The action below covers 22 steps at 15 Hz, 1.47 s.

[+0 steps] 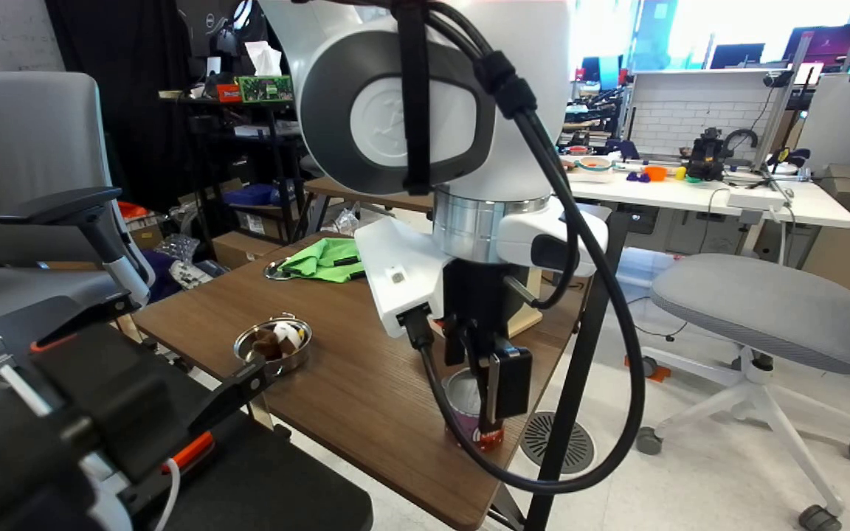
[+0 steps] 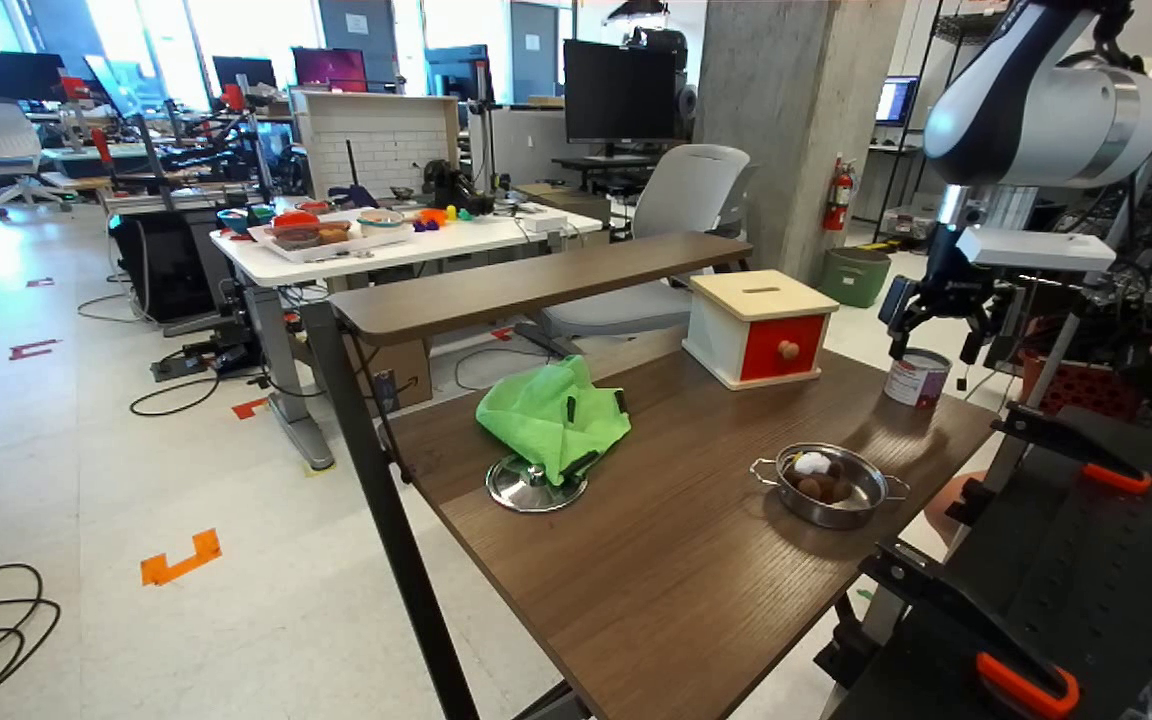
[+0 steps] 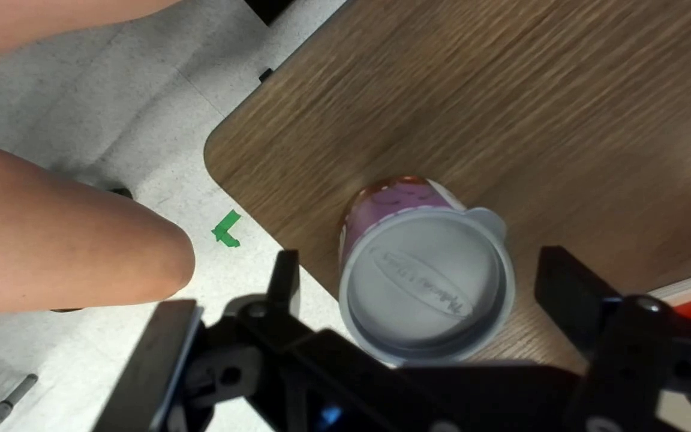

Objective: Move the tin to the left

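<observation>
The tin, purple-and-red label, stands upright on the wood-grain tabletop, right under the gripper and, in the wrist view, between its two fingers. Grey lid on top, embossed oval, side tab. The gripper is released: fingers spread, gap on both sides of the lid, nothing held. Can't tell if the tips sit above the rim or alongside it.

Step in hand, my read: lining up the grasp, leftward move not yet done. Next calls for: a small drop if tips are high, then close on the tin's walls, not just the lid, and carry or slide it left.

Outward from the gripper: tabletop edge near the finger at the wrist view's left; wooden box, red drawer, near the opposite finger but apart. Two-handled steel pot, brown and white contents, farther off. Farthest: green cloth, partly over a pot lid.
</observation>
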Tool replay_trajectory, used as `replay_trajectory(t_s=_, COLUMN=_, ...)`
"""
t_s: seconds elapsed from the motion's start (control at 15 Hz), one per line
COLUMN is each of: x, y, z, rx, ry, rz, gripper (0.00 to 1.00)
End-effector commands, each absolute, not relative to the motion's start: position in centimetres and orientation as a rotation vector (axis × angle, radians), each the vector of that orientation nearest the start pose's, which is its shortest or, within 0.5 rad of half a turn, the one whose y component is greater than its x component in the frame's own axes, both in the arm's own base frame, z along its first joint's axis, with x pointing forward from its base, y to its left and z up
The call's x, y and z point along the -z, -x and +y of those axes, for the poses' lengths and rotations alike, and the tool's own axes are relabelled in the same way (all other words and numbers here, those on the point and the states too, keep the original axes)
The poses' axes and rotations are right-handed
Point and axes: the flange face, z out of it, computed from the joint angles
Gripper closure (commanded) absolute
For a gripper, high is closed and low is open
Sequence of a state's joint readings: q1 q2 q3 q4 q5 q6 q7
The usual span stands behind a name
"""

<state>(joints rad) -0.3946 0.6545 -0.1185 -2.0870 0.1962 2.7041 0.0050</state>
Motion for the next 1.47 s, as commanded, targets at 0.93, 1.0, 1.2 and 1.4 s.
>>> replay_trajectory(t_s=0.93, x=-7.8, y=-50.9, z=-29.3, rx=-0.016, ry=2.961, rz=1.083, gripper=0.32)
replay_trajectory(t_s=1.0, x=-7.8, y=-50.9, z=-29.3, rx=-0.015, ry=2.961, rz=1.081, gripper=0.42)
replay_trajectory(t_s=1.2, x=-8.2, y=-50.9, z=-29.2, rx=-0.01, ry=2.959, rz=1.072, gripper=0.54)
replay_trajectory(t_s=1.4, x=-9.3, y=-50.4, z=-28.6, rx=-0.009, ry=2.955, rz=1.037, gripper=0.54)
